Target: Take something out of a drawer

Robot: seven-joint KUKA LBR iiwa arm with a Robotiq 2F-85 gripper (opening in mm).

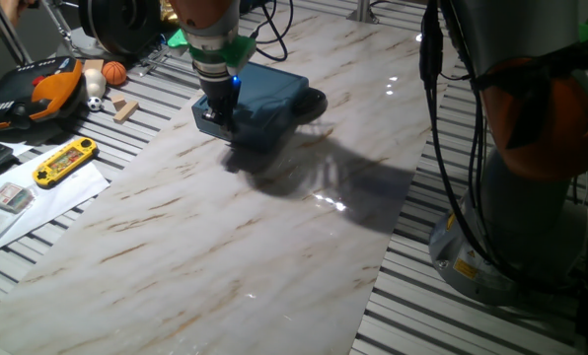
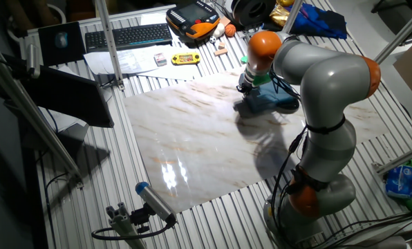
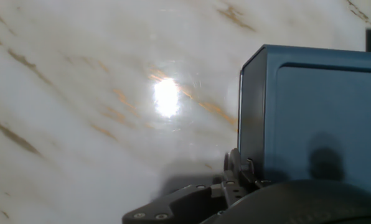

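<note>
A small dark blue box (image 1: 271,92) stands on the marble board, also seen in the other fixed view (image 2: 269,102) and filling the right of the hand view (image 3: 310,112). Its drawer looks pushed in; only the narrow front face (image 3: 248,118) shows, and I cannot make out a knob. My gripper (image 1: 218,120) hangs low against the box's front end, pointing down (image 2: 245,88). In the hand view, dark finger parts (image 3: 235,174) sit right at the front's lower edge. The frames do not show whether the jaws are open or shut. The something is hidden.
A yellow handheld game (image 1: 65,161) lies on papers to the left of the board, with a wooden block (image 1: 125,108) and small balls (image 1: 113,72) beyond it. A dark round object (image 1: 314,101) sits behind the box. The arm's base (image 1: 531,197) stands at the right.
</note>
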